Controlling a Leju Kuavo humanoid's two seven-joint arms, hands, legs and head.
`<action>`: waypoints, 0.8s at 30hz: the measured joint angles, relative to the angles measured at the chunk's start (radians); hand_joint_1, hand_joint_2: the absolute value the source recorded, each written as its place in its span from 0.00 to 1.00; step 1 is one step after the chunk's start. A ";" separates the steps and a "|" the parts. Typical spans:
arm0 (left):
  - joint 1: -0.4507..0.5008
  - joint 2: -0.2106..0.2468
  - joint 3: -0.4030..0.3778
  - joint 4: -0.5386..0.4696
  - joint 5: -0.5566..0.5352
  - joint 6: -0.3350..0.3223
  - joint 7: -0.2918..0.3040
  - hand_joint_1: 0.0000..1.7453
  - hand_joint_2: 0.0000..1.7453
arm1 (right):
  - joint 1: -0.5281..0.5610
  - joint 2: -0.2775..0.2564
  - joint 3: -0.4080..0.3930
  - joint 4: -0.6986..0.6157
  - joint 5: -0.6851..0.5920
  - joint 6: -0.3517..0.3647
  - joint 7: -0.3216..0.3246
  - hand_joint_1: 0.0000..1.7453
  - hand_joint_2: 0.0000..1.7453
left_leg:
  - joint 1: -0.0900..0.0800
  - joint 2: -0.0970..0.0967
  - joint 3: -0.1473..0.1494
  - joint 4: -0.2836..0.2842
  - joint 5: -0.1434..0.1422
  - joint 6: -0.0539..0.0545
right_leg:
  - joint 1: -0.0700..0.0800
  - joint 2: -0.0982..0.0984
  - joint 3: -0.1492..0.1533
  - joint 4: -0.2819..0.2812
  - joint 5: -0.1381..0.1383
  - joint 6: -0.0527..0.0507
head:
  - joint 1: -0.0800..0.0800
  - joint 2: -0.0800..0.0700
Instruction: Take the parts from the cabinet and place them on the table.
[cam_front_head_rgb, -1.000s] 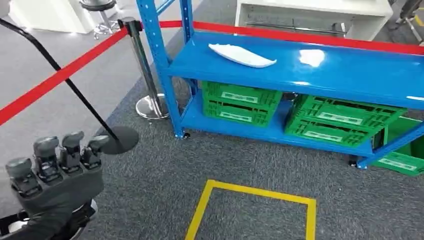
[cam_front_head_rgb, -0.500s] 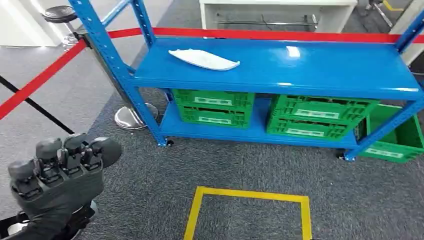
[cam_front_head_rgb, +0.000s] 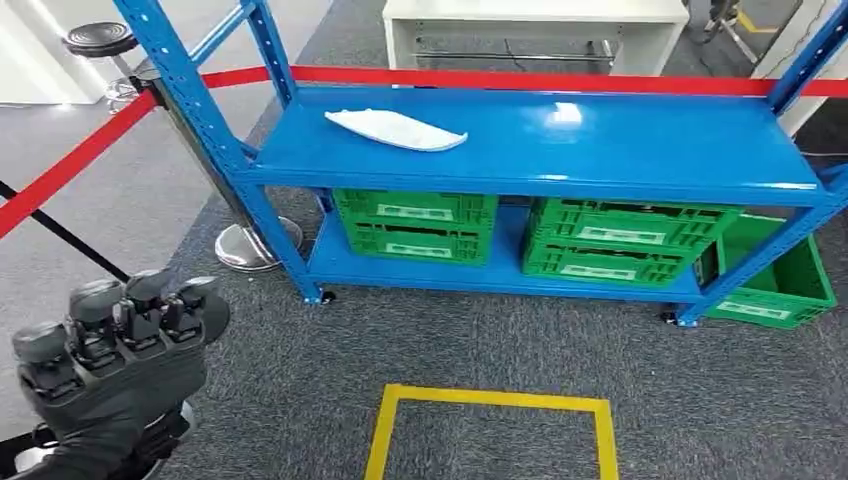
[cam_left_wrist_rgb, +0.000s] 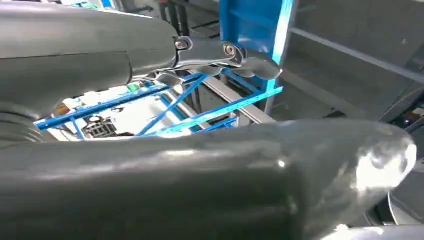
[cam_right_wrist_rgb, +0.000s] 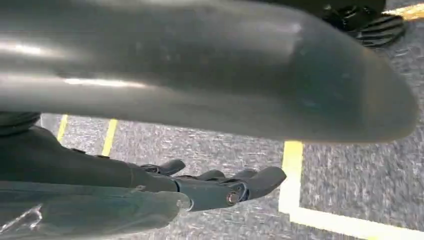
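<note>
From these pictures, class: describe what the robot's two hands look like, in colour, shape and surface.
The left hand is dark grey to black, blocky, with rounded grey-capped fingers. Up close its thick thumb is smooth, glossy grey. The right hand has dark, slim jointed fingers with a visible pivot screw.

Legible text: none. Green crates (cam_front_head_rgb: 415, 222) on the lower shelf of the blue rack (cam_front_head_rgb: 620, 150): each front carries a pale rectangular label, print too small to read. Fifth green crate (cam_front_head_rgb: 775, 290) beside the rack: same pale label, unreadable.
</note>
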 joint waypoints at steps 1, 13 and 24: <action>0.000 0.000 0.000 0.000 0.000 0.000 0.000 0.00 0.00 | 0.000 0.000 0.000 0.000 0.000 0.000 0.000 0.00 0.00 | 0.000 0.000 0.000 -0.001 0.000 0.000 | 0.000 -0.001 -0.001 -0.001 -0.001 0.001 | -0.001 0.000; -0.003 -0.007 -0.009 -0.002 -0.005 0.000 0.000 0.00 0.00 | 0.007 0.002 0.005 0.003 0.006 -0.002 0.002 0.00 0.00 | 0.017 -0.004 0.093 -0.016 -0.027 -0.015 | -0.014 -0.017 -0.057 0.010 0.046 0.009 | 0.003 0.000; -0.007 -0.009 -0.013 -0.005 -0.016 0.006 0.000 0.00 0.00 | 0.007 -0.001 0.006 0.002 0.011 -0.005 0.000 0.00 0.00 | 0.017 -0.003 -0.055 0.070 0.071 -0.010 | -0.010 -0.008 0.022 0.000 -0.013 -0.012 | -0.002 0.000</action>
